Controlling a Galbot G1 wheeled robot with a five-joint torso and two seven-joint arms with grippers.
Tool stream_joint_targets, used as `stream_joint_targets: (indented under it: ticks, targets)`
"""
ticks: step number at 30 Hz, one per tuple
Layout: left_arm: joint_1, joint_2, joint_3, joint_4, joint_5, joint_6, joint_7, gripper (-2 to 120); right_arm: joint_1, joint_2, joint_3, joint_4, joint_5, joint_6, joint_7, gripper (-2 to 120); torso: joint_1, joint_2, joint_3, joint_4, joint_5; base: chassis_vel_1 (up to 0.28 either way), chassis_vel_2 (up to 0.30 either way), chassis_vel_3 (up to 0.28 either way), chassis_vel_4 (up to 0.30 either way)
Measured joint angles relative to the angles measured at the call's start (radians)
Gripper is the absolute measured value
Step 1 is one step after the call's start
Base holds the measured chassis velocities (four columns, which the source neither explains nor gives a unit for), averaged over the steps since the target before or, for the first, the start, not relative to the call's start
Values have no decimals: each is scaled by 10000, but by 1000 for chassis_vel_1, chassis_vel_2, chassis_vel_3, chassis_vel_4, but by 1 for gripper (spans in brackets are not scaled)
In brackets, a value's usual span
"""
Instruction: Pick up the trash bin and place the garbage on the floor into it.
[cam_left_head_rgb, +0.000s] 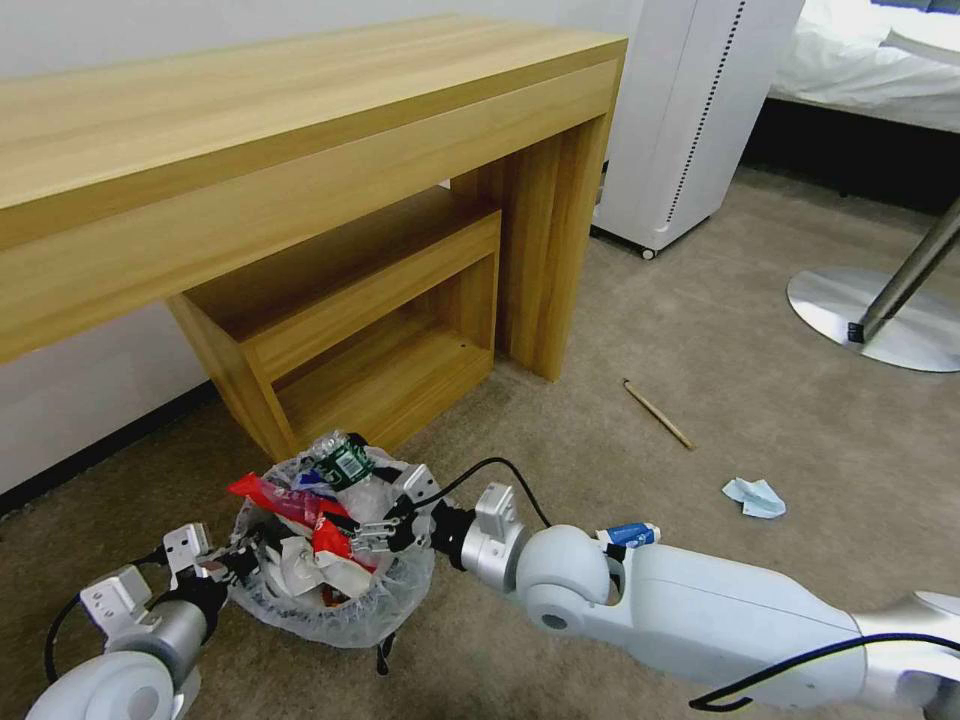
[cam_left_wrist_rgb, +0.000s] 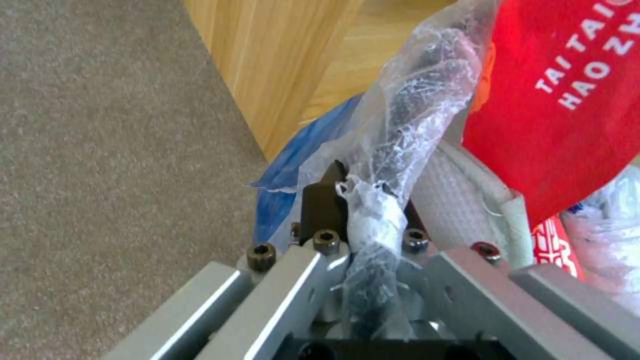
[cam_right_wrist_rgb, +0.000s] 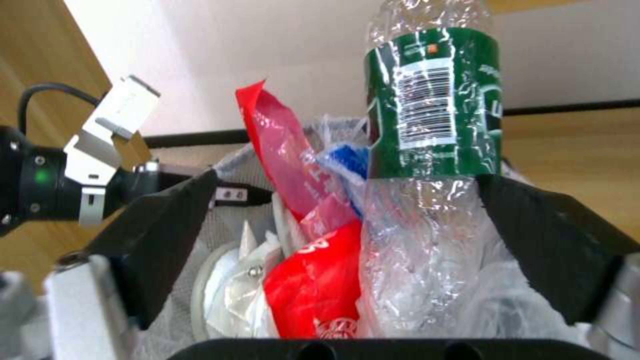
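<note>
A: Head view: the trash bin (cam_left_head_rgb: 335, 590) is held off the floor (cam_left_head_rgb: 760, 400), stuffed; a wooden stick (cam_left_head_rgb: 657, 413) and blue mask (cam_left_head_rgb: 755, 497) are left lying.

B: Left wrist: the left end effector (cam_left_wrist_rgb: 363, 210) is clamped on the rim. Right wrist: the right end effector (cam_right_wrist_rgb: 347, 235) is spread wide around a green-labelled bottle (cam_right_wrist_rgb: 433, 105), not gripping.

I see a wooden desk (cam_left_head_rgb: 300, 130) against the wall, beyond the gripper, with a low open shelf (cam_left_head_rgb: 380, 310) tucked under it. Further off to the right stands a white cabinet (cam_left_head_rgb: 690, 110), then a round metal base (cam_left_head_rgb: 880, 315) with a slanted pole, and a bed (cam_left_head_rgb: 880, 60).
</note>
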Motion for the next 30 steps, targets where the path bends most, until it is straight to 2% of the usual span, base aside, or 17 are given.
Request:
stream_joint_targets:
  ticks: [7, 13, 18, 25, 29, 30]
  targets:
    - [150, -104, -1, -150, 28, -15, 18, 1, -127, 82, -294, -172, -93, -35, 53, 100, 0, 0, 0, 0, 0, 0, 0, 0, 0]
    - [210, -153, -69, -211, 42, -75, 66, 1, 581, 399, -1118, -262, 154, -261, 208, 100, 0, 0, 0, 3, -1, 0, 0, 0, 0]
    - [153, -150, -76, -136, 35, -83, 68, 1, 738, 244, -1208, -107, 175, -166, 67, 100, 0, 0, 0, 2, -1, 0, 0, 0, 0]
    - [-12, -100, -33, 77, 25, -85, 38, 1, 672, -126, -872, 354, 161, 23, -196, 100, 0, 0, 0, 1, 0, 0, 0, 0, 0]
    - [-80, -60, -26, 162, 7, -81, -13, 1, 459, -332, -463, 574, 92, 312, -329, 100, 0, 0, 0, 2, -1, 0, 0, 0, 0]
    - [-79, -39, -37, 163, -9, -77, -17, 1, 217, -441, -70, 693, 75, 394, -349, 100, 0, 0, 0, 1, 0, 0, 0, 0, 0]
